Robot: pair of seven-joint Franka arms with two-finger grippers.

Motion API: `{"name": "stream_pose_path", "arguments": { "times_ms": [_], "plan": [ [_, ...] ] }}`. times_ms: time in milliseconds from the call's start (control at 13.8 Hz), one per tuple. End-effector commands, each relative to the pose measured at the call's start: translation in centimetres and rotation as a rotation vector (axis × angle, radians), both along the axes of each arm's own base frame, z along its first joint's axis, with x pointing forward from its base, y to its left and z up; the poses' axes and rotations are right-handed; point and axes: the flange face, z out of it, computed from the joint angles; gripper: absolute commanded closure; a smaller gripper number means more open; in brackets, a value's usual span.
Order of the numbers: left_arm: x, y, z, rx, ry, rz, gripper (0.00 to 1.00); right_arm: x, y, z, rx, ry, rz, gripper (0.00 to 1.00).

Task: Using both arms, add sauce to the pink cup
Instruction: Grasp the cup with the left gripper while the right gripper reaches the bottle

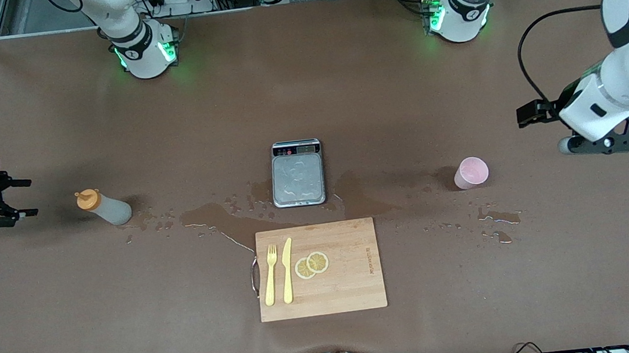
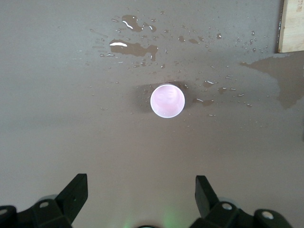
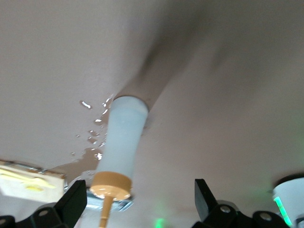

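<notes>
Sauce bottle [image 1: 104,207] and pink cup [image 1: 471,173] standing apart on a wet table [image 1: 305,84].
Right gripper [image 1: 23,198] wide open near the bottle; left gripper [image 2: 141,192] open, seemingly hovering near the cup.

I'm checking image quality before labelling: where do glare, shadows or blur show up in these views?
Front view: sharp, with wet patches darkening the table near the scale. Left wrist view: puddles glint white and the pink cup looks washed out, casting a soft shadow. Right wrist view: the sauce bottle is soft and stretched, with a long shadow.
</notes>
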Motion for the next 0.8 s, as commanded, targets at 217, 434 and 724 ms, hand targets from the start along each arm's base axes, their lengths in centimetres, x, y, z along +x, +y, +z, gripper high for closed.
{"name": "stream_pose_path", "arguments": {
  "times_ms": [217,434,724],
  "plan": [
    [0.0,0.9,-7.9,-0.021,-0.02,0.018,0.0,-0.4,-2.1,-5.8,0.213,0.052,-0.187,0.0],
    [0.4,0.5,-13.3,-0.022,-0.028,0.016,0.0,0.0,-2.3,-8.4,0.259,0.1,-0.253,0.0],
    [1.6,1.4,-18.6,-0.022,-0.019,0.034,0.0,-0.1,-1.4,-12.7,0.359,0.13,-0.312,0.0]
  ]
}}
